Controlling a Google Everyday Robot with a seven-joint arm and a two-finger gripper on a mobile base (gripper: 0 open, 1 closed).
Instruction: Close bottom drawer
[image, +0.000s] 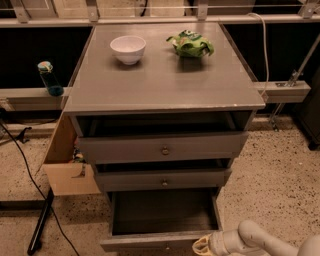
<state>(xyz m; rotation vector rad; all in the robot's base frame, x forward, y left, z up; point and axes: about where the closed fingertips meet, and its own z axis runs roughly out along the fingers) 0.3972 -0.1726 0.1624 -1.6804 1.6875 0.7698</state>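
The bottom drawer (160, 241) of the grey cabinet is pulled far out, showing its dark wood inside. Its low grey front runs along the picture's lower edge; its knob is just in view. The middle drawer (164, 179) and top drawer (164, 148) stand slightly out, each with a round metal knob. My gripper (201, 246) is at the bottom right, at the right end of the bottom drawer's front, on its white arm (255, 241).
A white bowl (128, 49) and a green bag (190, 44) sit on the cabinet top (160, 85). An open cardboard box (67, 165) stands left of the cabinet. A black cable (25, 170) and stand leg (40, 225) lie on the speckled floor at left. A blue bottle (49, 79) stands on the left ledge.
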